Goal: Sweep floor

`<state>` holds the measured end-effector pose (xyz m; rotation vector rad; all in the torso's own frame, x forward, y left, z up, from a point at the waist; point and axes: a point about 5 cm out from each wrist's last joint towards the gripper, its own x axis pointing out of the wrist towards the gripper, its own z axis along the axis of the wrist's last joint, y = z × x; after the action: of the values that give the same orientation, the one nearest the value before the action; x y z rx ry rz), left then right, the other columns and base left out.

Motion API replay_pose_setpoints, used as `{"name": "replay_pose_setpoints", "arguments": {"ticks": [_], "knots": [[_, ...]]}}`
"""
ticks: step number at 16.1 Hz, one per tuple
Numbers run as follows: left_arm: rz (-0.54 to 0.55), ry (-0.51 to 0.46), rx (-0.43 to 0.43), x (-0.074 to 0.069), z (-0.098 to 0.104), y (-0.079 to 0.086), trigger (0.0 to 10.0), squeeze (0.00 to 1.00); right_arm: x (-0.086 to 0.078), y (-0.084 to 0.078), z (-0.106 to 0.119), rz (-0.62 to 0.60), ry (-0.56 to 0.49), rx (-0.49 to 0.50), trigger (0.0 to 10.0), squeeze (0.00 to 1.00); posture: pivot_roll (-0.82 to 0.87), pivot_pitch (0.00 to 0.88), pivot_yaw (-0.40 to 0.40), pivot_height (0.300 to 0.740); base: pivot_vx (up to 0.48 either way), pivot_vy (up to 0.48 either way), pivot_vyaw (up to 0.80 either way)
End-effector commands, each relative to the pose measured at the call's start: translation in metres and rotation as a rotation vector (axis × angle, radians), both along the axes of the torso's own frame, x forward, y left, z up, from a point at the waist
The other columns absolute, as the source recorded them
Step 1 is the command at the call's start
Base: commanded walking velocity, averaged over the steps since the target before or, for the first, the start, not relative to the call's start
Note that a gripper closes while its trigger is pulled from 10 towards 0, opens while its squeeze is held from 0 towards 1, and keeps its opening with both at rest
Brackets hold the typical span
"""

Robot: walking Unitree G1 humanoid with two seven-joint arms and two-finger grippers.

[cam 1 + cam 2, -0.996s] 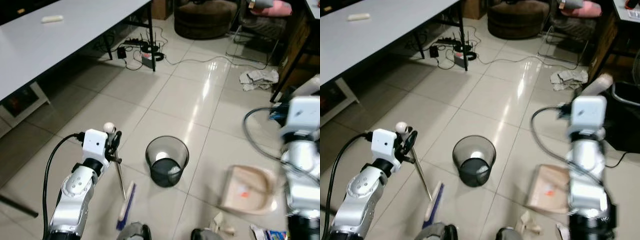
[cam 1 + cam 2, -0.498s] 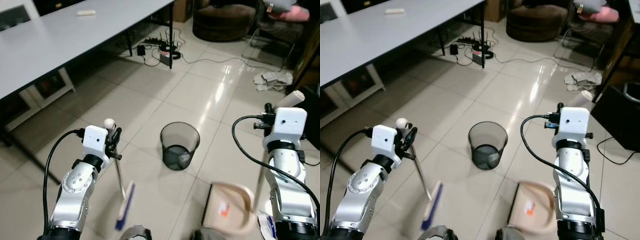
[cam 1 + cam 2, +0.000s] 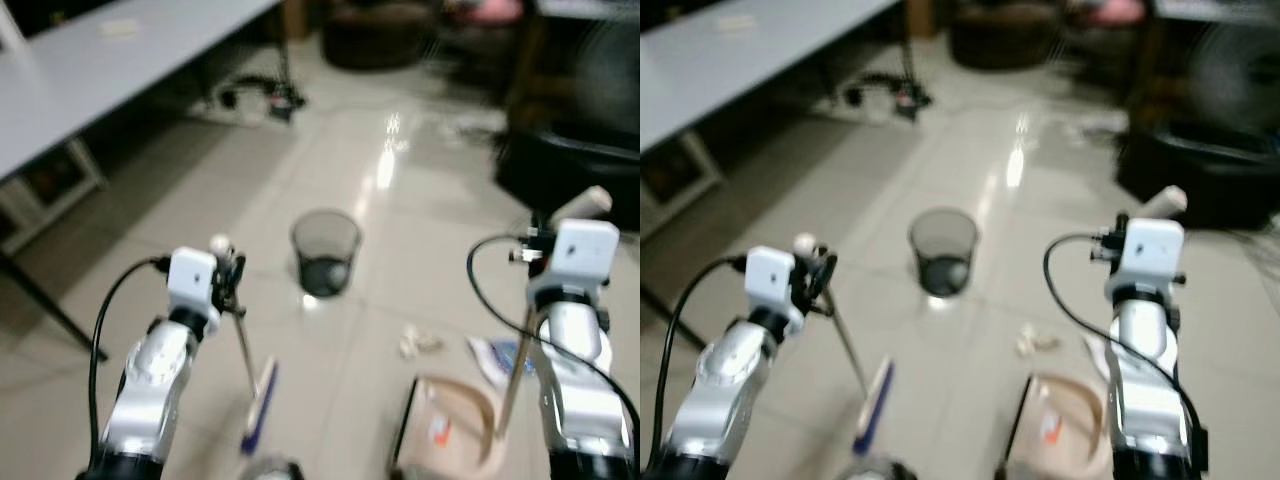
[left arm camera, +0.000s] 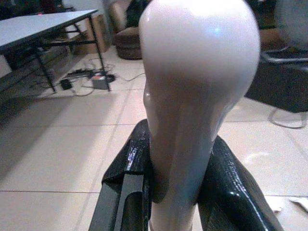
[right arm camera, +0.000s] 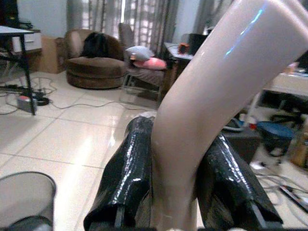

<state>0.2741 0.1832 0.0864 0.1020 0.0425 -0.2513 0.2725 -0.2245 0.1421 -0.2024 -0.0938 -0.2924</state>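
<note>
Bin (image 3: 325, 251) holding dark contents, left gripper (image 4: 175, 192) clamping broom handle (image 4: 197, 86), right gripper (image 5: 175, 187) clamping dustpan handle (image 5: 211, 91)

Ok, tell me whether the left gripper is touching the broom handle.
Touching. The left wrist view shows the left gripper with its jaws pressed against both sides of the pale broom handle, no gap.

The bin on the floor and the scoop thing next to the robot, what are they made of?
The bin looks like dark wire mesh, probably metal: you can see the floor through its wall. The blur leaves that open. The dustpan looks like smooth beige plastic, and its handle, held between the right gripper's fingers, is glossy with a bright streak of light.
</note>
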Motion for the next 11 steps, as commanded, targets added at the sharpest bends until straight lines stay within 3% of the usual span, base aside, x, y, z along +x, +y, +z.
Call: {"name": "replay_pose_setpoints", "arguments": {"ticks": [1,4,8,11], "knots": [[0.031,-0.027,-0.003,-0.001,0.005,0.003,10.0,0.00,0.005,0.007,0.005,0.043,-0.016,0.032,10.0,0.00,0.00,0.033,0.057,0.740,0.000,0.000,0.00],[0.068,-0.046,-0.009,0.002,0.010,0.006,10.0,0.00,0.011,0.011,0.002,0.071,-0.020,0.084,10.0,0.00,0.01,0.032,0.049,0.740,0.000,0.000,0.00],[0.039,-0.072,0.025,0.005,0.017,0.002,10.0,0.00,0.013,0.017,0.003,0.070,-0.037,0.112,10.0,0.00,0.02,0.050,0.057,0.740,0.000,0.000,0.00],[0.025,-0.080,0.033,0.010,0.020,-0.003,10.0,0.00,0.012,0.015,0.000,0.058,-0.026,0.119,10.0,0.00,0.02,0.059,0.068,0.740,0.000,-0.346,0.00]]}}
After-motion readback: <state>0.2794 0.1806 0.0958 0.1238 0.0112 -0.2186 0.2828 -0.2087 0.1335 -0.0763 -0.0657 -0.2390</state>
